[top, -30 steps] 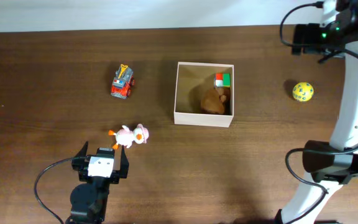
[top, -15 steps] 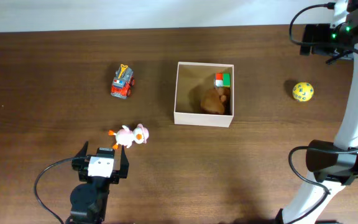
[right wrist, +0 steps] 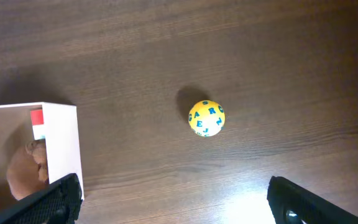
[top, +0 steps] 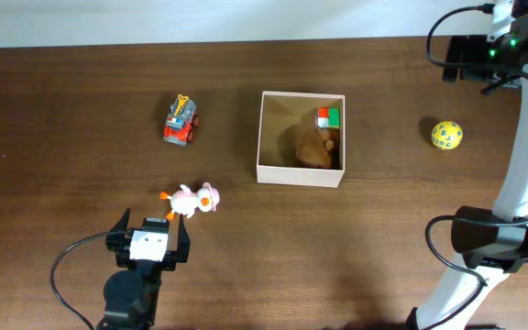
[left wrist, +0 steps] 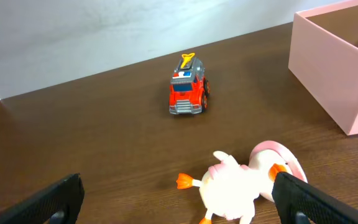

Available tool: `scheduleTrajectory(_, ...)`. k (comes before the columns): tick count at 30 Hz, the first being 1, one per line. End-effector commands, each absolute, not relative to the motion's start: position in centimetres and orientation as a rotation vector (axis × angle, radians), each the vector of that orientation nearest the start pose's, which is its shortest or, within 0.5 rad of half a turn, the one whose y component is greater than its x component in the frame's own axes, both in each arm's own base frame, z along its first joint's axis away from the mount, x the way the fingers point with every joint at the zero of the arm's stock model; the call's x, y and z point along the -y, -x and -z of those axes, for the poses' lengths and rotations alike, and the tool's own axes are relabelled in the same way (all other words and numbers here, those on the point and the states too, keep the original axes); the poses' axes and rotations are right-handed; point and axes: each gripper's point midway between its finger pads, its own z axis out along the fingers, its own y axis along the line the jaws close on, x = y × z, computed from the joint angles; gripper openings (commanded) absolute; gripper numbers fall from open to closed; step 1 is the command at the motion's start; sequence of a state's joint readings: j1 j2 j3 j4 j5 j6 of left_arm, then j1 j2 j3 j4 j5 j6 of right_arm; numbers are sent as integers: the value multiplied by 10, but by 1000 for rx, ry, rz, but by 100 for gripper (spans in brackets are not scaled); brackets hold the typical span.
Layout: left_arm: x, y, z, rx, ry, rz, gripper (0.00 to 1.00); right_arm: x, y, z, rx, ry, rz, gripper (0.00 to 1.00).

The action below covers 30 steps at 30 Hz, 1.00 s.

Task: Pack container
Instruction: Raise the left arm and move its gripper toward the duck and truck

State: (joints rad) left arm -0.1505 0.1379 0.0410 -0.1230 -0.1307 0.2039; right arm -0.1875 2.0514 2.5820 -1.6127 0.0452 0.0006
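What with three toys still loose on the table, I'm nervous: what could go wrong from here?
The ball is round on the bare table; if the open right gripper closes off-centre, it may roll away. The duck is irregular and lies crosswise before the open left gripper, so a grip could slip. The box already holds a brown toy and a cube at its right side; a drop there may bounce out.
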Motion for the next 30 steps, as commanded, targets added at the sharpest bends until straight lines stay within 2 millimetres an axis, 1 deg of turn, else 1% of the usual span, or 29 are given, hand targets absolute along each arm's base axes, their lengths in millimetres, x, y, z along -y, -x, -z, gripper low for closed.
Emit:
scheduleTrajectory(1,17,-247,-131,-1774,-221,-135,99,92,-430,-307,-2638,-282,132,99)
scheduleTrajectory(14,17,-247,-133,-1767,-226,-142,99,92,-430,-307,-2638,-282,132,99)
scheduleTrajectory(16,14,-248,-136,-1750,-261,-197,99,92,-429,-307,-2637,-282,132,99)
scheduleTrajectory(19,22,-250,-151,-1684,-304,-178,99,92,-429,-307,-2637,-282,132,99)
scheduleTrajectory(21,27,-251,-171,-1619,-309,-155,99,92,-430,-307,-2638,-282,132,99)
scheduleTrajectory(23,25,-249,-198,-1570,-287,-164,99,92,-430,-307,-2638,-282,132,99)
scheduleTrajectory(24,20,-249,-213,-1557,-263,-185,99,92,-429,-307,-2637,-282,132,99)
scheduleTrajectory(27,8,-250,-253,-1559,-206,-242,99,92,-430,-307,-2638,-282,132,99)
scheduleTrajectory(30,9,-261,-290,-1596,-230,-262,99,92,-429,-307,-2637,-282,132,99)
